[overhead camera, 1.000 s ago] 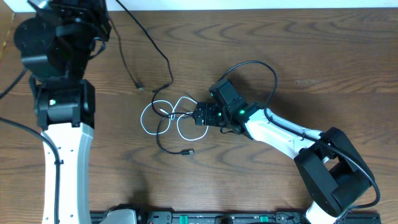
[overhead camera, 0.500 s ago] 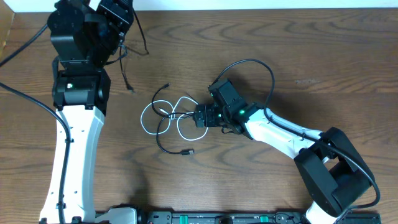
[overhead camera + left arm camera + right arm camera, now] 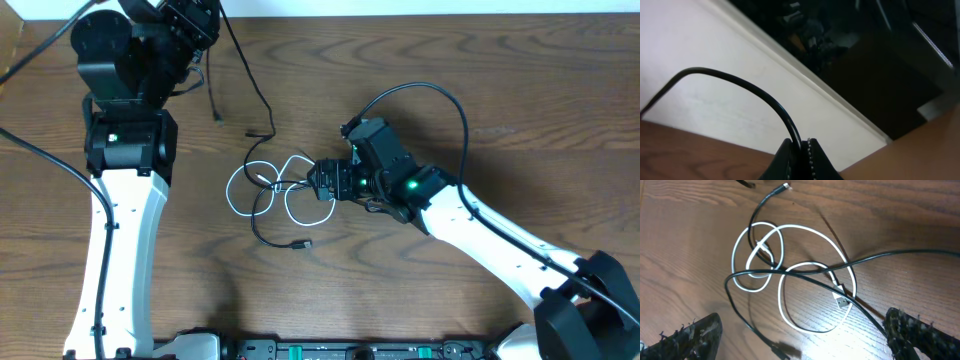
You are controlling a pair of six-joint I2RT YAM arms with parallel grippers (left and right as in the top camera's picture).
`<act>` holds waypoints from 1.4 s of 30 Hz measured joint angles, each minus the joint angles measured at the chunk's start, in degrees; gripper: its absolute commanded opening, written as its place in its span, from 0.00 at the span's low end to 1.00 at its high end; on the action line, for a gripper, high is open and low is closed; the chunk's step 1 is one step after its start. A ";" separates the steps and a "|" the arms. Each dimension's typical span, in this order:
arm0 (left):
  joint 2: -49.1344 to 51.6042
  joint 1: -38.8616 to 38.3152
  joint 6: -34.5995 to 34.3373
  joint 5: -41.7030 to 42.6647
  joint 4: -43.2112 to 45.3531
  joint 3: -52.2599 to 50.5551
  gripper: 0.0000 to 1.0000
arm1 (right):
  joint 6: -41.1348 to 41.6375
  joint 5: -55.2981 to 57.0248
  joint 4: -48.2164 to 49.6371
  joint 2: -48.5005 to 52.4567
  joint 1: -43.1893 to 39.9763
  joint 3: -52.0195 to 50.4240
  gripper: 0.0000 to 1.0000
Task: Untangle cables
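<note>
Black cable [image 3: 740, 85] is pinched tight between the left gripper's [image 3: 801, 145] closed fingers. Right gripper [image 3: 805, 337] gapes wide, gripping nothing, hovering just above the tangled white cable [image 3: 805, 229], whose loops lie on the table below its fingers.

The bench [image 3: 560, 80] is brown with darker wood grain. On it lie a white cable [image 3: 779, 300] and a black cable [image 3: 740, 82]. The left arm [image 3: 120, 230] and right arm [image 3: 490, 235] are white with black joints. The right arm shows a green light [image 3: 411, 185].

Dark wood table [image 3: 500, 90], white cable [image 3: 229, 195] looped on it, black cable [image 3: 300, 244] crossing through
</note>
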 measured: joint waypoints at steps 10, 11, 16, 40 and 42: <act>6.49 -0.07 12.20 4.96 -11.56 13.18 0.07 | -0.46 0.00 -0.92 -0.20 0.00 0.00 0.99; 8.20 -0.07 13.97 5.14 -14.67 16.46 0.08 | -0.55 0.02 -0.98 -0.20 0.00 0.00 0.99; 17.38 -0.04 21.35 4.13 -25.62 30.69 0.07 | -0.72 0.00 -1.27 -0.20 0.00 0.00 0.99; 30.64 4.39 25.35 3.43 -14.19 34.05 0.07 | -1.05 0.02 -3.48 -0.20 0.02 0.00 0.99; 32.52 6.29 25.35 3.26 -14.12 34.05 0.07 | -1.05 0.02 -4.37 -0.20 0.02 0.00 0.99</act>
